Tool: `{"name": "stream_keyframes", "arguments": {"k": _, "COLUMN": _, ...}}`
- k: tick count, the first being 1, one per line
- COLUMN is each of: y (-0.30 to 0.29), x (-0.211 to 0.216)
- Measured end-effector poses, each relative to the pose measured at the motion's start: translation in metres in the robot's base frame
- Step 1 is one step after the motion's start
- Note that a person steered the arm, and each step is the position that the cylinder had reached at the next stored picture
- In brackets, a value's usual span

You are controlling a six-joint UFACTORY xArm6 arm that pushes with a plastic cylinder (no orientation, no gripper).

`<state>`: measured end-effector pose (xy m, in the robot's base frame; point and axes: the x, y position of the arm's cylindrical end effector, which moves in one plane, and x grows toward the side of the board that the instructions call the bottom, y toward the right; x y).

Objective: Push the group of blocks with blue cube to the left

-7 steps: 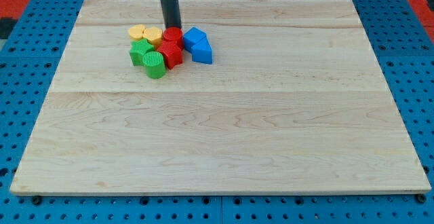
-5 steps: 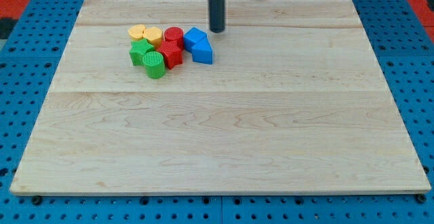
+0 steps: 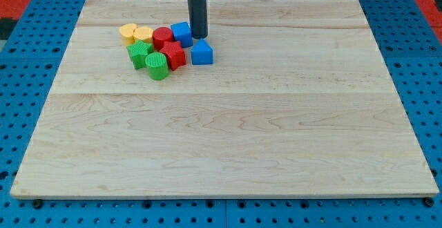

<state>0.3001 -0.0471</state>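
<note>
My rod (image 3: 197, 7) runs out of the view's top, so I cannot see its upper part or the arm. It covers a bit of the right edge of the blue cube (image 3: 181, 33), and I cannot tell if my tip (image 3: 199, 36) touches it. The two yellow blocks (image 3: 136, 33) are a heart and a hexagon. The blue peg base (image 3: 21, 62) around the desk (image 3: 228, 131) is cut off on every side.

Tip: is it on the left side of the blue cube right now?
No, my tip is against the right side of the blue cube.
</note>
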Motion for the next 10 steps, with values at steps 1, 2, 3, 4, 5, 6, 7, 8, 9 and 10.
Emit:
{"name": "stream_keyframes", "arguments": {"k": 1, "y": -0.009, "x": -0.006}}
{"name": "stream_keyframes", "arguments": {"k": 2, "y": -0.036, "x": -0.009}}
{"name": "stream_keyframes", "arguments": {"k": 3, "y": -0.079, "x": -0.009}}
{"name": "stream_keyframes", "arguments": {"k": 4, "y": -0.092, "x": -0.009}}
{"name": "stream_keyframes", "arguments": {"k": 5, "y": -0.092, "x": -0.009}}
{"name": "stream_keyframes", "arguments": {"k": 6, "y": -0.097, "x": -0.011}}
{"name": "stream_keyframes", "arguments": {"k": 7, "y": -0.097, "x": -0.011}}
{"name": "stream_keyframes", "arguments": {"k": 8, "y": -0.097, "x": -0.011}}
{"name": "stream_keyframes", "arguments": {"k": 9, "y": -0.088, "x": -0.011}}
{"name": "stream_keyframes", "arguments": {"k": 10, "y": -0.084, "x": -0.011}}
